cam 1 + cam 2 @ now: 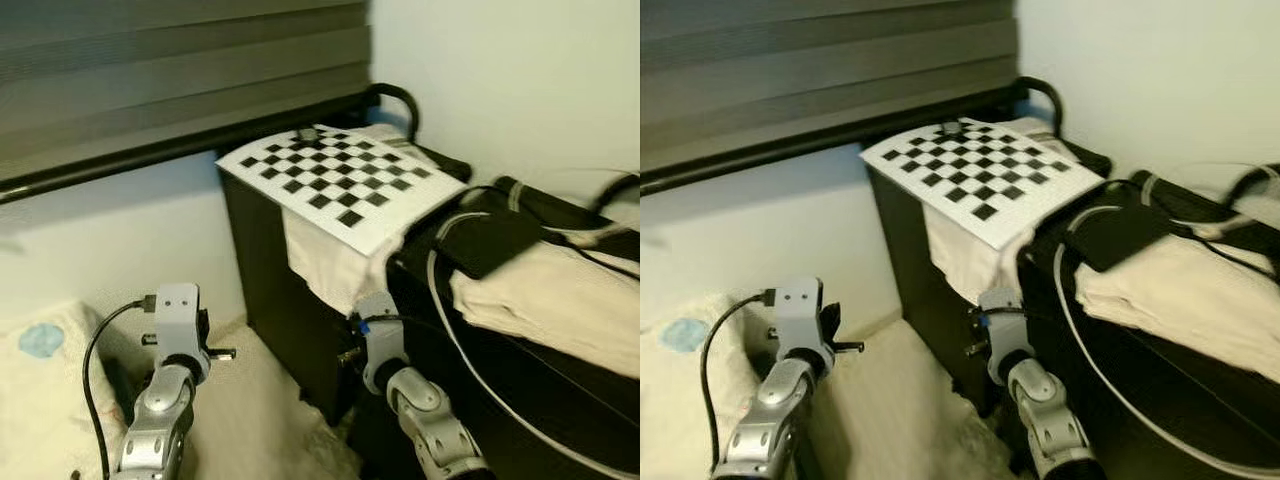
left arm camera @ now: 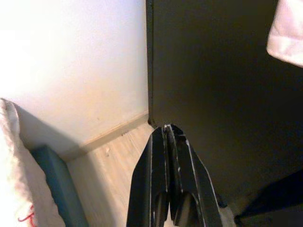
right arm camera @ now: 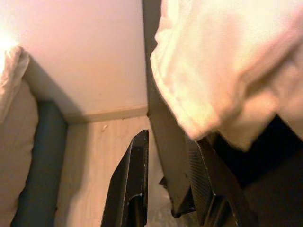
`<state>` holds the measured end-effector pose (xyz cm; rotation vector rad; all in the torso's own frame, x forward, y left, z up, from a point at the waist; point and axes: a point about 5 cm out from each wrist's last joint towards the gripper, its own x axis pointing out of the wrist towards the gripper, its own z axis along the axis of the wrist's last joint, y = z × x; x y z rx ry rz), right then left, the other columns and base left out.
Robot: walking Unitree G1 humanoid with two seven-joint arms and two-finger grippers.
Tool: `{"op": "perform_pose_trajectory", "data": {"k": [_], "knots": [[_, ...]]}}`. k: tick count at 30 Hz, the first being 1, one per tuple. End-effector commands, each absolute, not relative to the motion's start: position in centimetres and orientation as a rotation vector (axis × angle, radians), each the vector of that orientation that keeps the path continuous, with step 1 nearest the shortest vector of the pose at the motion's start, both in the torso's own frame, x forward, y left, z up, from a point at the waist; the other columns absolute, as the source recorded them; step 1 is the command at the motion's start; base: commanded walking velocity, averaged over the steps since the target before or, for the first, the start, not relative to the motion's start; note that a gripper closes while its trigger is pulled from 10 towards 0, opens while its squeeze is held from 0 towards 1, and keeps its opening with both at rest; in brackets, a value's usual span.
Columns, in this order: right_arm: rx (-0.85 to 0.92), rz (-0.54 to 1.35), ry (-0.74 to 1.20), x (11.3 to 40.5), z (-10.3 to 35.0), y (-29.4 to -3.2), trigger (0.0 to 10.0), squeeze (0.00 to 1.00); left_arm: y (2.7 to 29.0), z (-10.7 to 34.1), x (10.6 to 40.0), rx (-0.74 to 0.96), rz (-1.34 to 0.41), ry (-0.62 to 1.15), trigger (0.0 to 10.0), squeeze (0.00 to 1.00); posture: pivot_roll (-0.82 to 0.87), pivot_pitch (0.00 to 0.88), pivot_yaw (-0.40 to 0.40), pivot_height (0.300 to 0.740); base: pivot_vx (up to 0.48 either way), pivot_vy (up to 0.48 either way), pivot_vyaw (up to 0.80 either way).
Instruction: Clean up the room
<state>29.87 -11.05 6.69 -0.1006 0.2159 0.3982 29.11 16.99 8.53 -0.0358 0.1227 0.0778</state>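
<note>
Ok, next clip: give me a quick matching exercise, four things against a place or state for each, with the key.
1. black-and-white checkerboard sheet
2. white cloth
3. left gripper
4. right gripper

a. fingers apart, below the cloth's hanging edge
b. fingers pressed together, pointing at the cabinet's lower corner
c. lying flat on top of the tall black cabinet
d. draped over the cabinet's edge

Pairs: 1-c, 2-d, 3-b, 4-a

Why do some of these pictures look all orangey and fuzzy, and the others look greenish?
In the right wrist view a warm glare washes the wall, and the white cloth hangs close and blurry above the right gripper. The left wrist view glows warm too, but the dark cabinet behind the left gripper sits in shadow. The two eye views are dim and greenish, yet the checkerboard stays fairly sharp.
</note>
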Motion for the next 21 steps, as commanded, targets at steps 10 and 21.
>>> {"op": "perform_pose_trajectory", "data": {"k": [10, 21], "knots": [[-0.066, 0.399, 0.235, 29.58, 6.34, -10.92, 10.0, 0.0, 17.69, 8.33, 28.94, -0.01, 0.1, 0.128, 10.0, 0.0, -0.06, 0.086, -0.001, 0.74, 0.0, 0.0, 0.0], [-0.071, 0.388, 0.228, 29.7, 6.43, -11.12, 10.0, 0.0, 17.36, 8.59, 28.91, 0.011, 0.084, 0.108, 10.0, 0.0, -0.05, 0.089, 0.006, 0.74, 0.0, 0.0, 0.0]]}}
